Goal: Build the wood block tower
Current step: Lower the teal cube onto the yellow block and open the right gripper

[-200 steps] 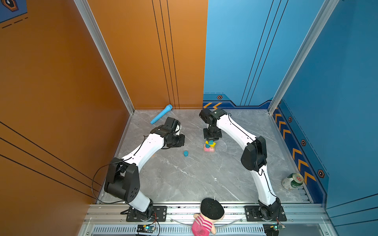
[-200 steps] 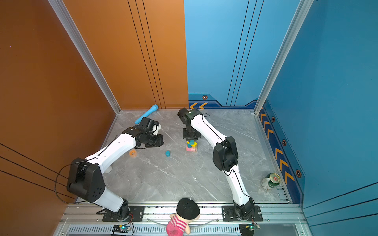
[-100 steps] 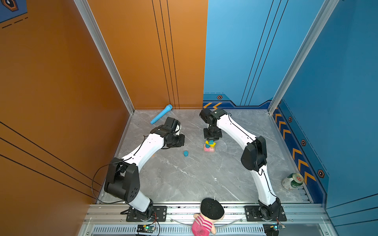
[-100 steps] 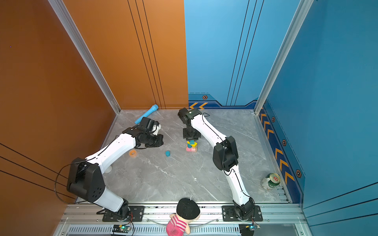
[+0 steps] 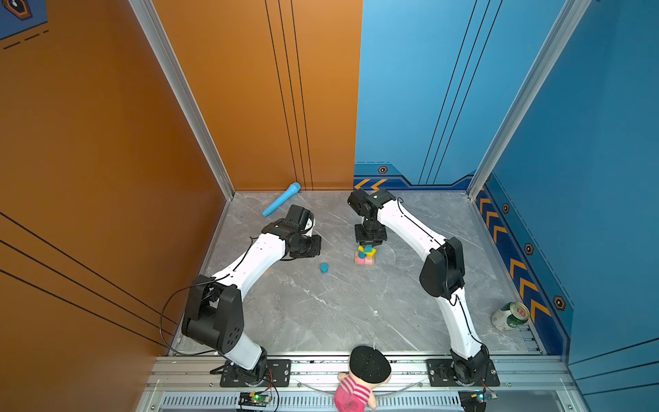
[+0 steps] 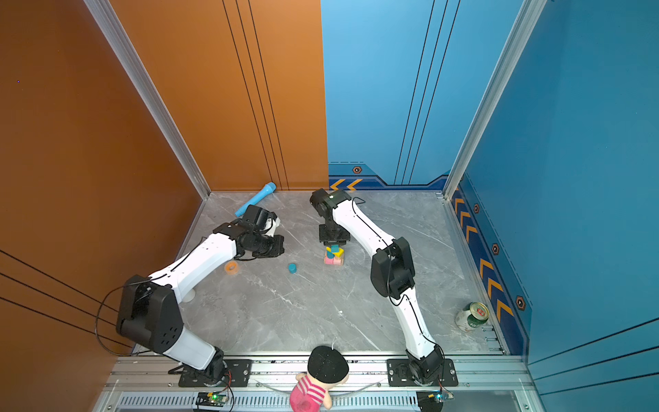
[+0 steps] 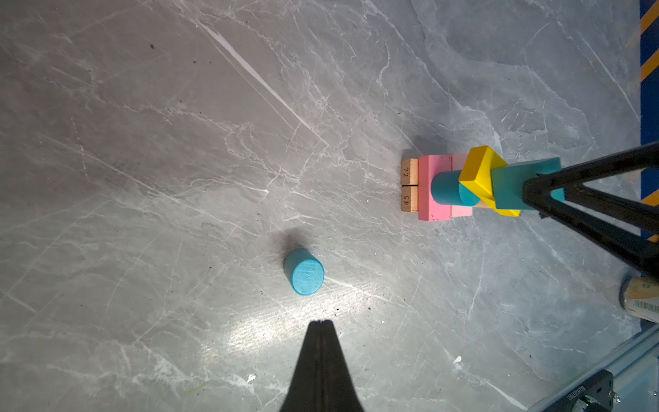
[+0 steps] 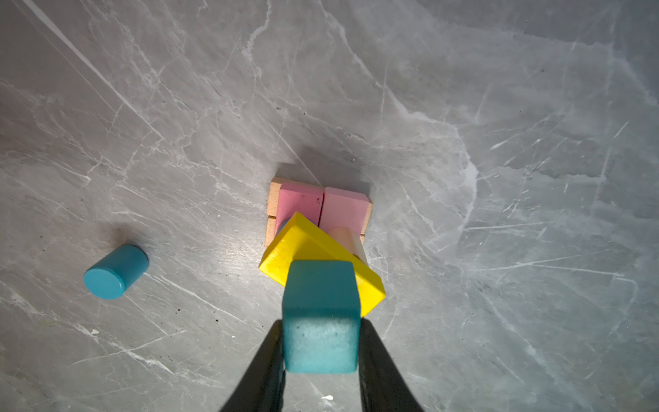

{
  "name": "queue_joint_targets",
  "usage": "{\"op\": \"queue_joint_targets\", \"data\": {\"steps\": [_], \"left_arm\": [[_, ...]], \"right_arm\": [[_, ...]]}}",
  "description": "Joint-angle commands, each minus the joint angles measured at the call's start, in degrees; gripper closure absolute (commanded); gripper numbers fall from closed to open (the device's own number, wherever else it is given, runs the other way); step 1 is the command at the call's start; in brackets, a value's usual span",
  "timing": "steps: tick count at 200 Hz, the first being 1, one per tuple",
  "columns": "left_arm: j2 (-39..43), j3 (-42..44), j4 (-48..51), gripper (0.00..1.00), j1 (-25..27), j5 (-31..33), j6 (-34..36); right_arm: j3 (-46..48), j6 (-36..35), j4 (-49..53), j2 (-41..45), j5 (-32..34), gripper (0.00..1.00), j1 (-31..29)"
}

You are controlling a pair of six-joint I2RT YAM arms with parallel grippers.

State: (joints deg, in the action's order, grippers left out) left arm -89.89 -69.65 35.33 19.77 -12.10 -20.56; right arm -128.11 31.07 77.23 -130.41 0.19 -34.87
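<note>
I have the right gripper (image 8: 321,323) over the tower (image 5: 365,254), which stands on the marble tabletop (image 5: 338,314) toward its far edge, about midway between the side edges. Its fingers (image 8: 267,356) flank the teal cube (image 8: 319,289) closely on both sides. The cube sits on the yellow bar (image 8: 306,246) at the top of the stack, but I cannot tell whether the claw is pressing on it or only lying alongside.

Below the yellow bar (it lies skewed to the layers beneath) are a blue cylinder (image 7: 445,187) and a tan cylinder (image 8: 347,237). They stand on two pink bars (image 8: 301,203) laid side by side, over tan bars (image 7: 409,185) that touch the tabletop.

The left gripper (image 7: 321,323) has its claw pinched fully together with nothing in it. A loose blue cylinder (image 7: 304,271) stands upright just ahead of its tips, apart from them and left of the tower in both top views.

A light-blue toy microphone (image 5: 281,199) lies by the far left corner. A green can (image 5: 509,316) lies near the right edge.
</note>
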Motion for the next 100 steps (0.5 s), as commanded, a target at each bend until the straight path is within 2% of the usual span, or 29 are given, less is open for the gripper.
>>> {"op": "queue_joint_targets", "data": {"steps": [1, 43, 100], "left_arm": [[0.9, 0.7, -0.3, 1.00, -0.5, -1.0, 0.6], [0.9, 0.8, -0.3, 1.00, -0.6, -1.1, 0.6], [0.9, 0.8, -0.3, 1.00, -0.7, -1.2, 0.6]], "right_arm": [[-1.3, 0.6, 1.5, -1.6, 1.0, 0.61, 0.2], [-1.3, 0.6, 1.5, -1.6, 1.0, 0.53, 0.2], [-1.2, 0.7, 1.4, -1.3, 1.3, 0.53, 0.2]]}}
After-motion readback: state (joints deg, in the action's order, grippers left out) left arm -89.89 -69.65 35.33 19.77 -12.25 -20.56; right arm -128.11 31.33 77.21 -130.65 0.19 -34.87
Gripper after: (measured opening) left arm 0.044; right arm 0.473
